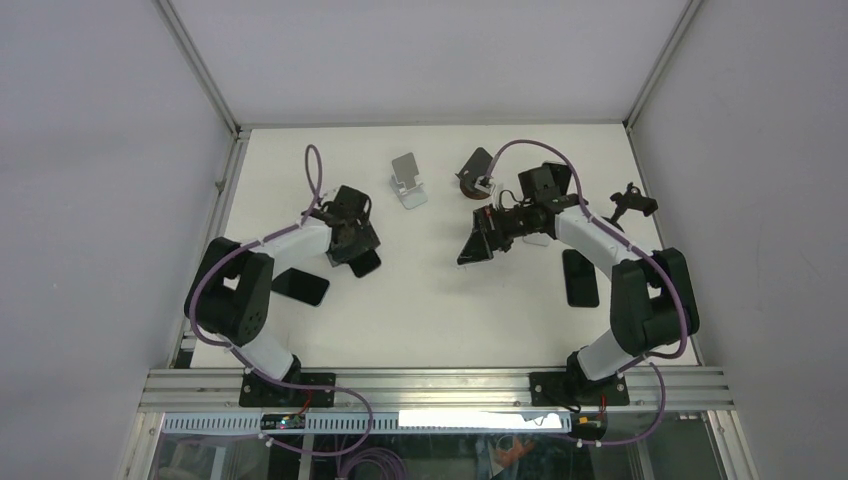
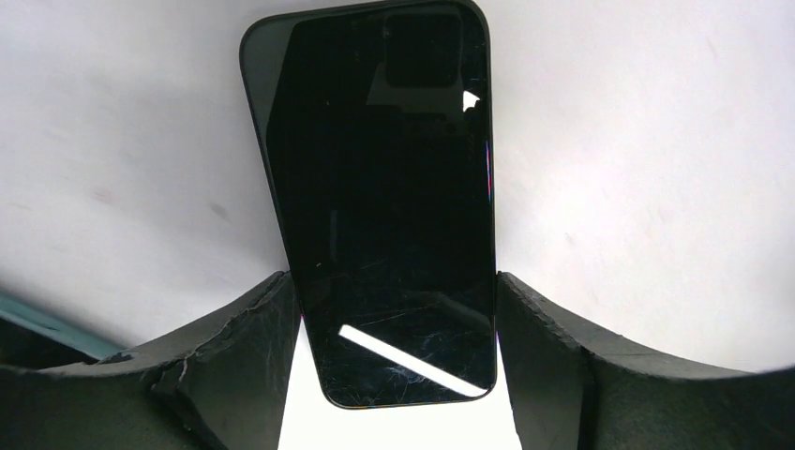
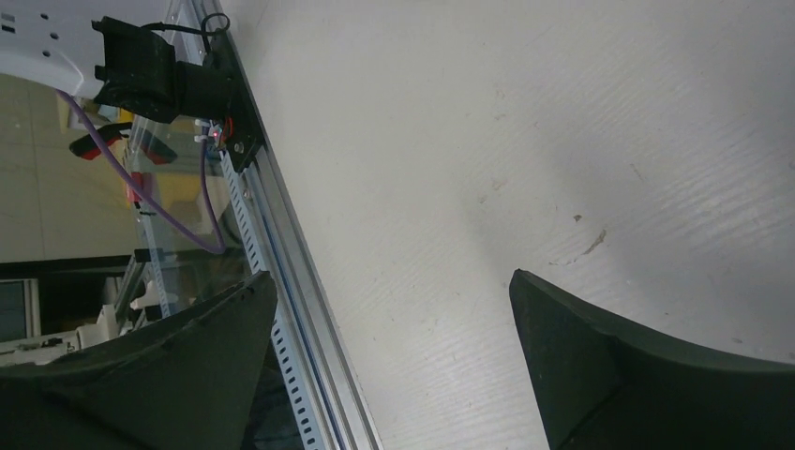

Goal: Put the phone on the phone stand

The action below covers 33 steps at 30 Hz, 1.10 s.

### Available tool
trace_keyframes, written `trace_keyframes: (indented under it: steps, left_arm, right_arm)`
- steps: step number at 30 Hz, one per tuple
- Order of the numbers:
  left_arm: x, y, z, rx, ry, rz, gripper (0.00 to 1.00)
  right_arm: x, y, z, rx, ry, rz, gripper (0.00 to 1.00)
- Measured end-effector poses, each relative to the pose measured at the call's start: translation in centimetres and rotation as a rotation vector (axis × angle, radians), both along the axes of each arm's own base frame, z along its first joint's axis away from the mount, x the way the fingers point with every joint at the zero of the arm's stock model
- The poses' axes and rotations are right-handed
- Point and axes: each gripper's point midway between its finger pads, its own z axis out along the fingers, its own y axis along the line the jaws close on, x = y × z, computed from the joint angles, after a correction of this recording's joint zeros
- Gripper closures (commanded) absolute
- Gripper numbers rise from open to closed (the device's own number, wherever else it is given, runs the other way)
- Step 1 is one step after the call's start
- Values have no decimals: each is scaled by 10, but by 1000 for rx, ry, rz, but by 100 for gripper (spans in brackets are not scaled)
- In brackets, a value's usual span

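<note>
**White surface, left claw on a phone**

White surface [image 1: 440,310] fills an enclosure with pale walls, and both arms are bolted at its near edge. The left arm reaches forward with its elbow bent out to the left and its wrist tipped down over the left half. The left claw [image 1: 352,245] points down at the phone [image 1: 368,264], which is held off the surface with its screen up. In the left wrist view, the left claw [image 2: 392,277] has closed part-way. Its two dark fingers [image 2: 248,356] rest against the long edges of the phone [image 2: 384,206] near its lower end. The dark, scratched screen runs away from the camera between them, and the phone appears to be clear of the surface.

The phone stand [image 1: 408,180], a small silver one, stands near the far edge, well apart from the phone and to its right. A second phone [image 1: 300,285] lies just to the near left of the held one.

The right arm bends up from its base and folds back toward the middle, with its wrist turned sideways. The right claw [image 1: 478,240] hangs above the surface with its jaws spread wide and nothing between them. The right wrist view shows the right claw [image 3: 391,277] over bare surface beside the metal rail [image 3: 281,281] at the near edge. A third phone [image 1: 580,277] lies under that arm. A round-based stand [image 1: 474,172] and a black holder [image 1: 634,203] stand toward the far right.
</note>
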Motion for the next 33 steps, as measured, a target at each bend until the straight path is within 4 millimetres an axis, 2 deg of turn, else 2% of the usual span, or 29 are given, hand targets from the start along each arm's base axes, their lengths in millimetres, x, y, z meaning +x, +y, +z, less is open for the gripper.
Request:
trace_keyframes:
  steps: [5, 11, 15, 22, 29, 31, 33]
  left_arm:
    - [-23, -57, 3, -85, -34, -167, 74]
    - [-43, -102, 7, -199, -86, -306, 77]
    - [-57, -135, 11, -307, -139, -411, 78]
    - [-74, -177, 16, -464, -219, -543, 79]
    - [-88, -220, 19, -560, -260, -650, 79]
    - [-91, -228, 20, -575, -268, -671, 78]
    - [-93, -236, 20, -590, -272, -689, 78]
  right_arm:
    - [6, 6, -5, 31, 48, -69, 1]
    - [22, 10, -12, 34, 83, -165, 2]
    - [31, 11, -21, 21, 119, -244, 6]
    - [38, 14, -34, -3, 168, -328, 19]
    - [33, 22, -64, -81, 238, -358, 27]
    - [31, 24, -69, -97, 252, -362, 34]
    - [31, 24, -73, -108, 257, -367, 47]
